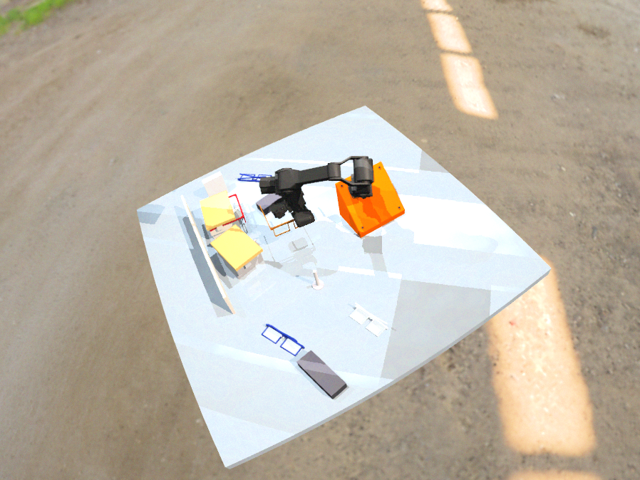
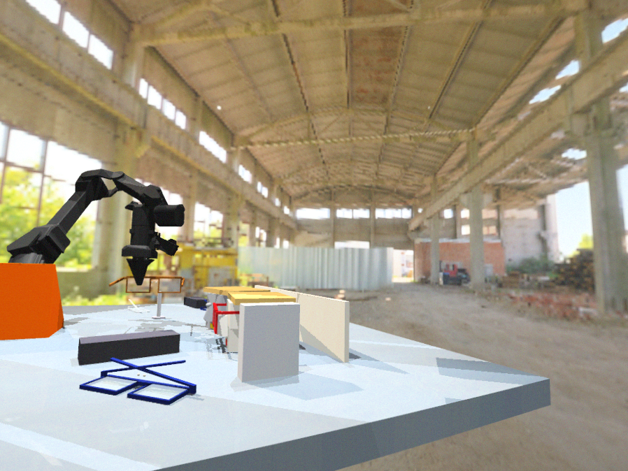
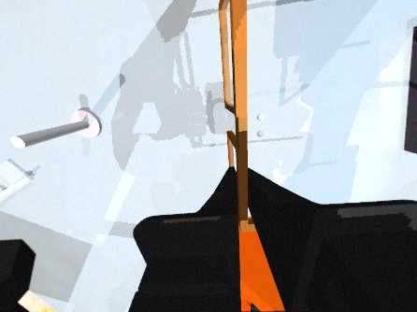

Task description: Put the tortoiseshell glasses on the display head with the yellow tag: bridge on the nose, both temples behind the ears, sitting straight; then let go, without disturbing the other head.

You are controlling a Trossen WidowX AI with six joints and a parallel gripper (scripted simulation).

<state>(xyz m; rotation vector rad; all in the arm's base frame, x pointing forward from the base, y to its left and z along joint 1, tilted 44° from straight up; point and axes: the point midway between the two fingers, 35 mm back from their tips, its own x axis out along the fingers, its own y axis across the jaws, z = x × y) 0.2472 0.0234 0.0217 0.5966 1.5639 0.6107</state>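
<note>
Gripper [image 1: 295, 223] [image 2: 138, 282] [image 3: 237, 171]: nearly shut, its fingertips clamped on the glasses' frame.
Tortoiseshell glasses [image 1: 281, 226] [image 2: 154, 277] [image 3: 240, 68]: held aloft above the table [image 1: 439, 310] [image 2: 405, 405] [image 3: 154, 12], apart from both display heads.
Display heads [image 1: 219, 209] [image 1: 237, 248]: stood side by side near the long upright panel [image 1: 207, 253] [image 2: 324, 324]; red glasses [image 1: 242, 211] [image 2: 216, 318] are worn by one.
Blue glasses [image 1: 282, 338]: laid just beside a dark box [image 1: 321, 374].
White glasses [image 1: 368, 316]: laid on the table.
</note>
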